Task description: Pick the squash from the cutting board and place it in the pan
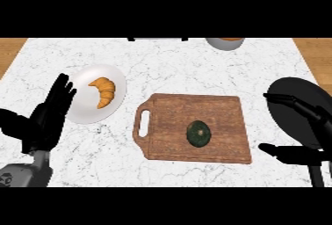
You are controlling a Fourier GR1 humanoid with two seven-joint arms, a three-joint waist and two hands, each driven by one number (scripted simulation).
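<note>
A small dark green squash (199,133) lies on the wooden cutting board (175,114), right of the board's middle. The black pan (299,105) sits at the counter's right edge, partly covered by my right hand (303,132). That hand is open, its fingers spread over the pan and its thumb pointing left toward the board, a short way right of the squash. My left hand (45,118) rests open at the left edge, fingers up, far from the squash.
A white plate (84,110) with a croissant (103,91) stands left of the board, beside my left hand. A bowl (225,42) shows at the counter's far edge. Bare marble lies beyond the board and in front of it.
</note>
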